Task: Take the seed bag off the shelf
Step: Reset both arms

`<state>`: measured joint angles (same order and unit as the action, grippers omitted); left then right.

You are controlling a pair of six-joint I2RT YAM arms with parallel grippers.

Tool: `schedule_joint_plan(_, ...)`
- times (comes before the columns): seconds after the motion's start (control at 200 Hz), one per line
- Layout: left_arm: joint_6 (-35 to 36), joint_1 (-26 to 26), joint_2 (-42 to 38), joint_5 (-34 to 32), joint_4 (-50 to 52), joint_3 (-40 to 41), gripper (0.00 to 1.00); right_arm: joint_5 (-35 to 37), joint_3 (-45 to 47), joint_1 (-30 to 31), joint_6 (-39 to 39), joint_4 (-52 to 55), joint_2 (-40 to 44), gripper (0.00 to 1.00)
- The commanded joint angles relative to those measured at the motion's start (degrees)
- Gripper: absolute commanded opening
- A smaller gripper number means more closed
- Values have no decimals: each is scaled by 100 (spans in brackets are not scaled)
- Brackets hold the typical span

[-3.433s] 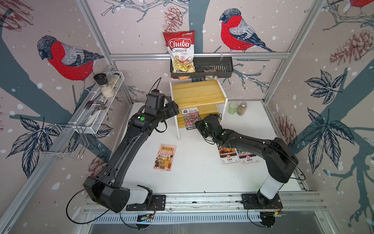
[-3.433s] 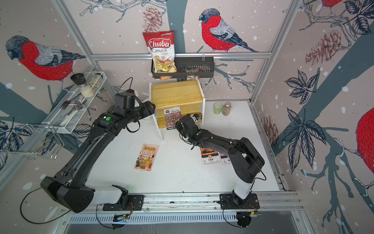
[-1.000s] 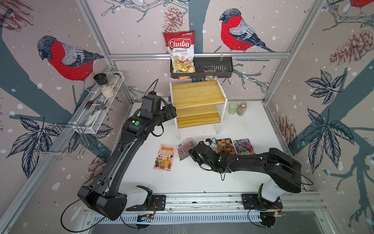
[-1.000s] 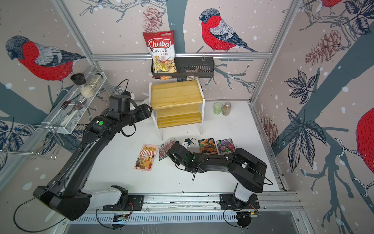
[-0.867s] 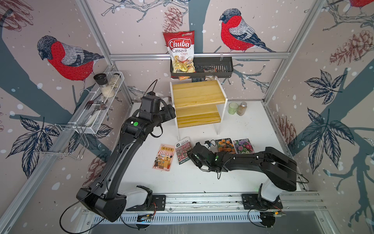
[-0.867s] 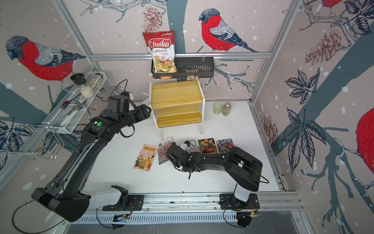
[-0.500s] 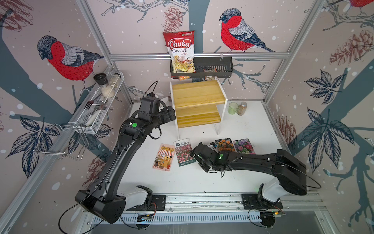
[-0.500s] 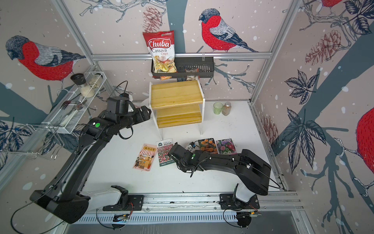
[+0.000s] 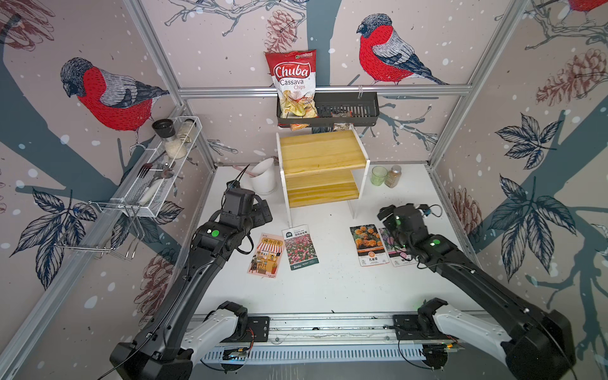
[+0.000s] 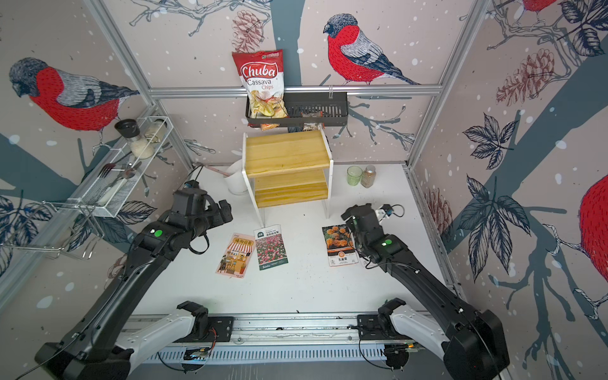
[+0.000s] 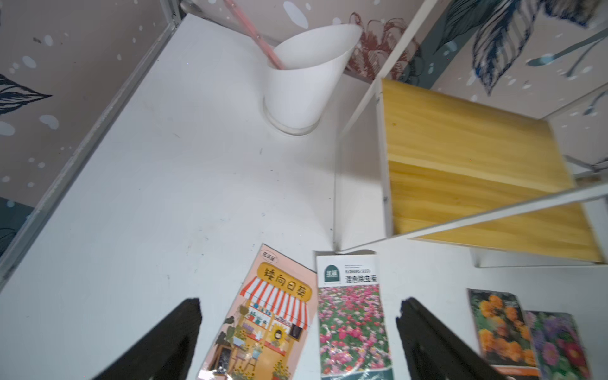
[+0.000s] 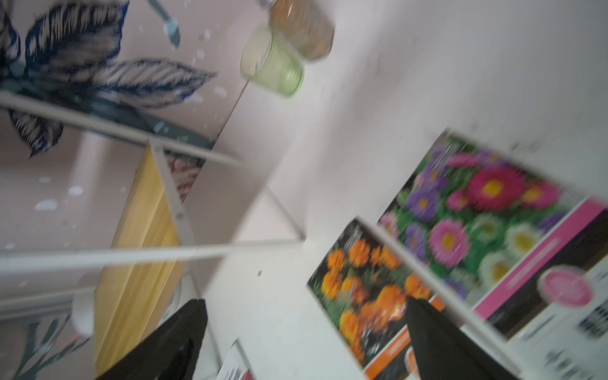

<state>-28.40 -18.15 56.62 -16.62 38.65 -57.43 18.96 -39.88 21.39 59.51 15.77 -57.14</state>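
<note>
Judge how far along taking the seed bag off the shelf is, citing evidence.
Done: both boards of the shelf are bare, and the pink-flower seed bag lies flat on the table in front of it. In hand: nothing; the left gripper and right gripper are open and empty. Left: nothing visible.

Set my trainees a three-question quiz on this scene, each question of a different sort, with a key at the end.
1. True or false: both yellow boards of the shelf are bare.
2. Where does the pink-flower seed bag lie? A. on the shelf's top board; B. on the table, in front of the shelf; C. in the black wall basket.
3. Fill the gap: the left gripper and the right gripper both stand ____, holding nothing.
Key: 1 true; 2 B; 3 open.
</note>
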Motion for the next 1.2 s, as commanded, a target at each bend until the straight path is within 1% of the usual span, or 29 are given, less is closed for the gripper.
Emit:
schedule_joint_plan(0.0,643,84,-99,-964,-1700,1005,97,-35,295,-1136,-2316,-866,34,100)
schedule_joint_plan(0.07,1076,136,-253,-1489,-2842,2005,96,-8,692,-1704,-2830,-1690,-32,100)
schedule_joint_plan(0.13,1379,256,-405,-1669,-4090,2864,97,-70,1073,-2044,-3086,-2552,-189,100)
schedule_joint_plan(0.205,1675,556,-453,-1376,-5553,3769,97,-276,1410,-2329,-3192,-3531,-581,100)
schedule_joint_plan(0.295,1931,880,-206,-931,-6956,4470,97,-331,1685,-2321,-3587,-4803,-1196,100)
schedule_joint_plan(0.385,2194,1111,291,-545,-7995,4811,97,-284,1728,-2155,-4338,-5647,-1769,100)
schedule_joint_plan(0.41,2256,1160,452,-441,-8359,4888,99,-293,1777,-2099,-4592,-5912,-1901,100)
schedule_joint_plan(0.43,2241,1204,554,-403,-8440,4851,99,-284,1810,-2047,-4762,-6034,-1993,100)
schedule_joint_plan(0.455,2202,1287,644,-236,-8454,4770,99,-276,1854,-1996,-4891,-6238,-2123,100)
schedule_joint_plan(0.48,2192,1346,773,-64,-8737,4809,99,-377,1944,-1973,-4984,-6476,-2235,100)
schedule_joint_plan(0.525,2121,1380,1044,-48,-9213,4807,99,-540,2092,-1943,-5149,-6990,-2444,100)
schedule_joint_plan(0.595,2138,1452,1545,61,-9816,4709,98,-474,1921,-1751,-5495,-6735,-2461,100)
schedule_joint_plan(0.625,2255,1468,1750,135,-9844,4544,99,-566,2056,-1716,-5707,-7121,-2490,100)
schedule_joint_plan(0.66,2441,1482,1885,360,-9540,4313,99,-701,2289,-1706,-5857,-7705,-2553,100)
schedule_joint_plan(0.72,2812,1506,2142,652,-9936,4299,98,-890,2604,-1815,-5781,-8351,-2732,100)
schedule_joint_plan(0.785,2622,1714,2595,789,-10930,4657,99,-918,2965,-1943,-5625,-9282,-3004,100)
schedule_joint_plan(0.815,2580,1762,3038,745,-11858,4889,98,-875,3083,-1933,-5630,-9653,-3085,100)
schedule_joint_plan(0.83,2584,1767,3260,638,-12363,4974,99,-858,3097,-1928,-5627,-9655,-3080,100)
schedule_joint_plan(0.845,2593,1771,3381,545,-12588,4978,99,-851,3091,-1928,-5621,-9578,-3045,100)
schedule_joint_plan(0.875,2522,1764,3172,555,-12046,4802,99,-833,3021,-1948,-5569,-9319,-2972,100)
schedule_joint_plan(0.9,2490,1769,2866,644,-10840,4484,99,-864,2909,-1999,-5497,-9011,-2920,100)
schedule_joint_plan(0.915,2519,1775,2838,698,-10539,4341,99,-910,2813,-2042,-5449,-8787,-2900,100)
schedule_joint_plan(0.945,2653,1772,3119,843,-10781,4260,99,-993,2656,-2118,-5385,-8449,-2899,100)
schedule_joint_plan(0.981,2764,1716,3227,941,-11166,4361,98,-846,2694,-2034,-5462,-8588,-2910,100)
schedule_joint_plan(1.006,2759,1723,3139,955,-11033,4340,99,-751,2711,-1971,-5507,-8674,-2949,100)
schedule_joint_plan(1.041,2727,1727,2995,959,-10421,4188,98,-702,2713,-1931,-5536,-8685,-2937,100)
schedule_joint_plan(1.101,2752,1727,3147,944,-10981,4332,99,-722,2695,-1936,-5529,-8608,-2905,100)
schedule_joint_plan(1.156,2753,1725,3010,968,-10516,4209,98,-733,2696,-1944,-5529,-8617,-2924,100)
schedule_joint_plan(1.196,2791,1715,3052,1024,-10578,4196,98,-736,2704,-1941,-5529,-8634,-2923,100)
